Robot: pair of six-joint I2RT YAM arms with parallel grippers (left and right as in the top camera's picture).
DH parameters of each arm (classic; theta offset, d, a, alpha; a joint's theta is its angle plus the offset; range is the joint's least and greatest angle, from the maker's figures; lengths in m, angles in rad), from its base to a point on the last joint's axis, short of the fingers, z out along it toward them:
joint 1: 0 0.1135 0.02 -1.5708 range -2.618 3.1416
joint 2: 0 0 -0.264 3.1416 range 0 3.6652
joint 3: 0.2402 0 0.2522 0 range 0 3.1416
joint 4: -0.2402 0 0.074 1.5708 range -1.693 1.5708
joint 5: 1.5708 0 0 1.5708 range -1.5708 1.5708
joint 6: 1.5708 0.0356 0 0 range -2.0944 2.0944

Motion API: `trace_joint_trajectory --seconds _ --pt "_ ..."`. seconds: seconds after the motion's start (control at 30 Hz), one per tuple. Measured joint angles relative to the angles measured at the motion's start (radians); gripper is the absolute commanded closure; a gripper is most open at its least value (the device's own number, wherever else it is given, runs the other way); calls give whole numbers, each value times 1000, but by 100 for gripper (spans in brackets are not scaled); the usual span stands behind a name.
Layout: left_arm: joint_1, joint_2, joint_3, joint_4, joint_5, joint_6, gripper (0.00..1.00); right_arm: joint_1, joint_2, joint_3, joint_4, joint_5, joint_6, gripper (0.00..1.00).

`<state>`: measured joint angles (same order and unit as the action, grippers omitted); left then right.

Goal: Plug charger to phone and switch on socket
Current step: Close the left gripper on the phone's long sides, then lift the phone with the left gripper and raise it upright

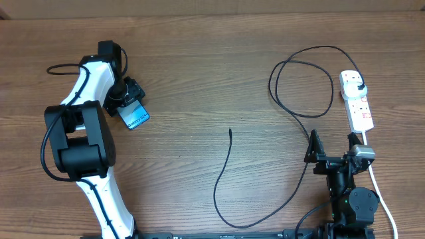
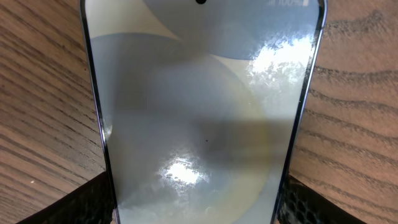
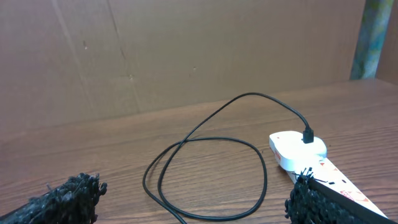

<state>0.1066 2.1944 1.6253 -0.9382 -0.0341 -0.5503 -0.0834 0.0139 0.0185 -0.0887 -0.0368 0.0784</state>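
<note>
My right gripper (image 3: 186, 202) hangs spread wide beside the socket (image 1: 356, 99), my left gripper (image 2: 198, 208) straddles the phone (image 1: 136, 118) far from that socket, pinching or not I cannot tell, so a lopsided squeeze could skid it askew.

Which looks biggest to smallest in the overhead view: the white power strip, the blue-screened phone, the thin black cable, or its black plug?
1. Thin black cable, by its sprawl.
2. White power strip.
3. Blue-screened phone; it is partly hidden, so its rank against the strip is unsure.
4. Black plug, clearly smallest.
</note>
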Motion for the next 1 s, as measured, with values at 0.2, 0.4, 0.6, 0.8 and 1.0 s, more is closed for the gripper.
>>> trace_joint_trajectory --seconds 0.2,0.4,0.6,0.8,1.0 --pt "0 0 0 0 0 0 30 0 0 0 0 0 0 0" --pt "0 0 0 0 0 0 36 0 0 0 0 0 0 0" --pt "0 0 0 0 0 0 41 0 0 0 0 0 0 0" --pt "0 -1 0 0 0 0 48 0 0 0 0 0 0 0" --pt "0 -1 0 0 0 0 58 0 0 0 0 0 0 0"
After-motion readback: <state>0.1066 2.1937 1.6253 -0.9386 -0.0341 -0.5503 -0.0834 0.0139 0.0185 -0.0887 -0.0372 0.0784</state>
